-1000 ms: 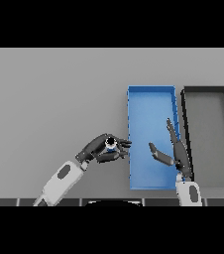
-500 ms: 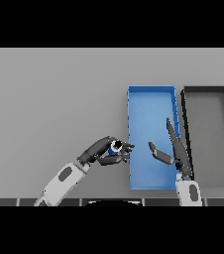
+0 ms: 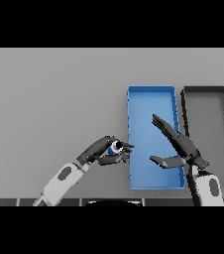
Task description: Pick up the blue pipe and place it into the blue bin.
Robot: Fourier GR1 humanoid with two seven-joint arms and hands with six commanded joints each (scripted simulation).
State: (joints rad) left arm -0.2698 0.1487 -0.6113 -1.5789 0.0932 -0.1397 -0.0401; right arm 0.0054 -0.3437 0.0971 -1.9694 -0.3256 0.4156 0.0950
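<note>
You see blue pipe (image 3: pixel 115 147) pinched in left hand (image 3: pixel 104 151), fingers and thumb curled round it, open end facing up toward you. Pipe held just left of blue bin (image 3: pixel 132 119) left wall, fingertips reaching bin edge. Right hand (image 3: pixel 181 149) over bin's right part, fingers straight and spread, thumb out, holding nothing. Black bin (image 3: pixel 185 114) just right of that hand, beside blue bin, on grey table (image 3: pixel 49 99).

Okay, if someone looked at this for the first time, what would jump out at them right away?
Probably the bright blue bin right of the table's centre, with a dark bin beside it. Next, the left hand at the blue bin's left edge, its fingers curled round the blue pipe. The right hand hovers open over the blue bin.
</note>
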